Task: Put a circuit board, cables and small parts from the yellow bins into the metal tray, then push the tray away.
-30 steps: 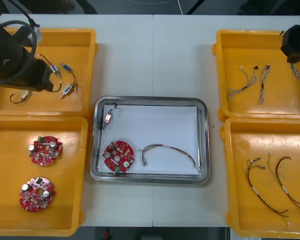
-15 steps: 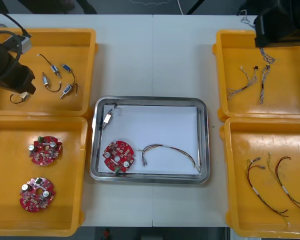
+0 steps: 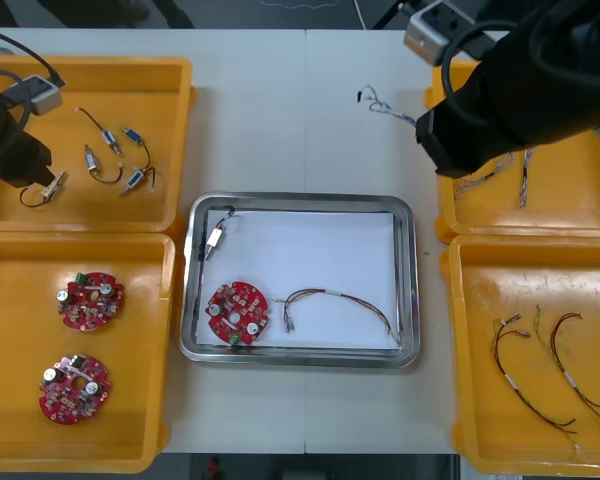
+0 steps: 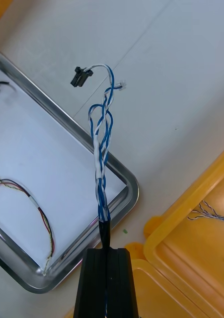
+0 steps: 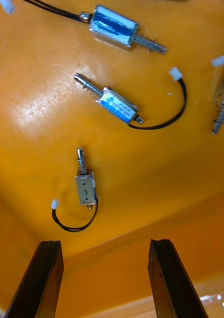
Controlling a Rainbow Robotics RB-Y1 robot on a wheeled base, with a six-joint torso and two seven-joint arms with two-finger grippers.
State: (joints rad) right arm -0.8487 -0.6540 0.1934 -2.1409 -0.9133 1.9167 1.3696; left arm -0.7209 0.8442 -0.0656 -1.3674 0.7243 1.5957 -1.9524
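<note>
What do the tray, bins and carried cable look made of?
Metal tray: polished steel-like rim, mirror glare; white inside. Yellow bins: probably moulded plastic, glossy highlights. Twisted blue and white cable in the right gripper: plastic-insulated wire, seemingly. Left gripper hangs open over a bin.

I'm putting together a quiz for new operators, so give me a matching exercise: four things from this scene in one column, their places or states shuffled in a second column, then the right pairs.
Things
1. twisted blue and white cable outside the bins
2. left tool
3. circuit board in the metal tray
4. small metal part in the metal tray

Places or states
A. the tray's far left corner
B. open, over the far left yellow bin
C. clamped in the right tool, above the table
D. the tray's near left corner

Pairs: 1-C, 2-B, 3-D, 4-A
</note>
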